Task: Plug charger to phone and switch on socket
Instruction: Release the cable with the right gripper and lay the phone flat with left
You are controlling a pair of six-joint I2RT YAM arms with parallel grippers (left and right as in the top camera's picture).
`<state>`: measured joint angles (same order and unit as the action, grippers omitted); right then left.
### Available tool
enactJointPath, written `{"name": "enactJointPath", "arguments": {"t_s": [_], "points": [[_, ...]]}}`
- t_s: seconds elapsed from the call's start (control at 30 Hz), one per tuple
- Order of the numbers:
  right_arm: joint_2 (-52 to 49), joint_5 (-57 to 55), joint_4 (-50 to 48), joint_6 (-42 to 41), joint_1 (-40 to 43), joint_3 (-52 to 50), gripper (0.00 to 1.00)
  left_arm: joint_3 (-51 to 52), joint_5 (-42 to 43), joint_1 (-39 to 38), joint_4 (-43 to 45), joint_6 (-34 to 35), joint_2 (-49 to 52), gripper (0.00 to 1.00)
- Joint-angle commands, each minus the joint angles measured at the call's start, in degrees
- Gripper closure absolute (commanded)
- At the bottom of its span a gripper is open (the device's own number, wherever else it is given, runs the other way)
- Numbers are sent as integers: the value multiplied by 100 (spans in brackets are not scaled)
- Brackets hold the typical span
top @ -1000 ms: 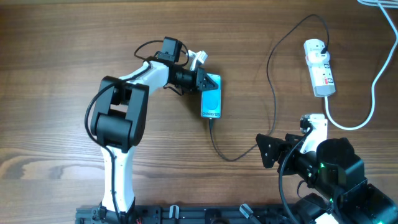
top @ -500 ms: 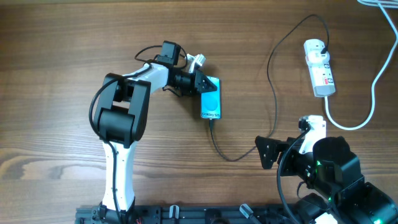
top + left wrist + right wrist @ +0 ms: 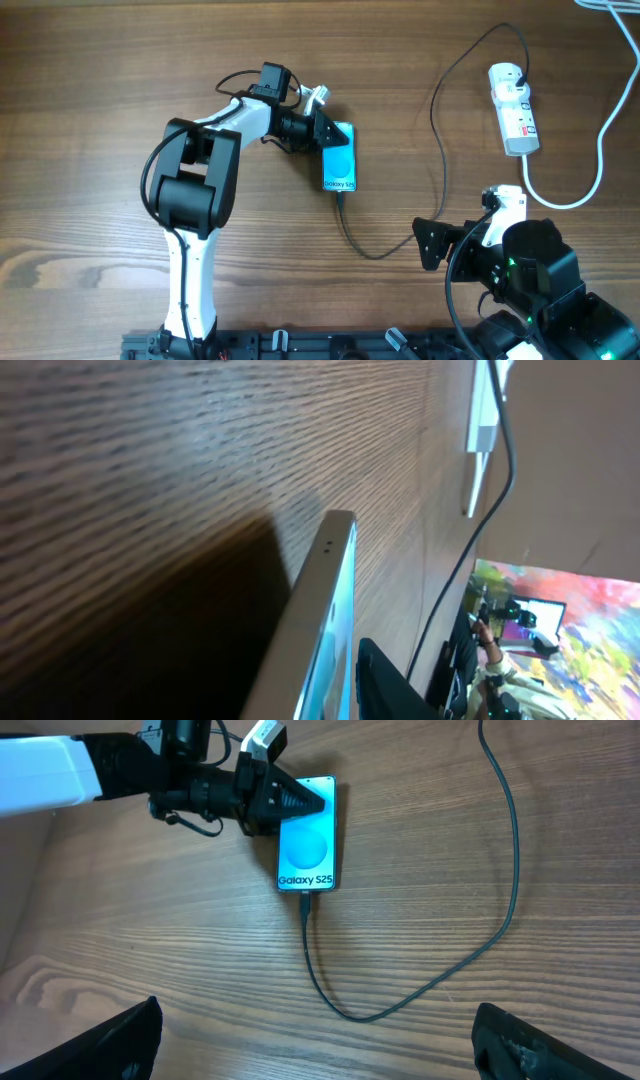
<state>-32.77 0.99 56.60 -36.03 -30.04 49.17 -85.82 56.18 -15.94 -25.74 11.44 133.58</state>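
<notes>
The phone (image 3: 341, 164) lies flat with its cyan screen up; "Galaxy S25" reads clearly in the right wrist view (image 3: 307, 850). My left gripper (image 3: 325, 130) is partly open at the phone's far end. In the left wrist view the phone's edge (image 3: 322, 600) runs beside one black finger. The thin black charger cable (image 3: 441, 170) has its plug tip (image 3: 305, 904) in the phone's near end. It loops across the table to the white socket strip (image 3: 513, 110) at the far right. My right gripper (image 3: 430, 245) is open and empty, near the cable loop (image 3: 516, 860).
A thick white cord (image 3: 600, 150) curves from the socket strip toward the right table edge. The left arm's body (image 3: 190, 190) stands left of the phone. The right arm's base (image 3: 530, 280) fills the near right corner. The wooden table (image 3: 100, 80) lies under everything.
Almost nothing: the left gripper opened slightly at the phone, and the right gripper barely moved.
</notes>
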Motion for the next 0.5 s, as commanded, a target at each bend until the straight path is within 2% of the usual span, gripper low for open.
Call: {"name": "enactJointPath", "arguments": {"t_s": [0.0, 0.47], "points": [[-13, -125, 7, -59, 11, 59, 1, 138, -1305, 168, -229, -31, 221, 76], [-13, -269, 50, -153, 11, 59, 1, 138, -1672, 260, -566, -55, 221, 76]]}}
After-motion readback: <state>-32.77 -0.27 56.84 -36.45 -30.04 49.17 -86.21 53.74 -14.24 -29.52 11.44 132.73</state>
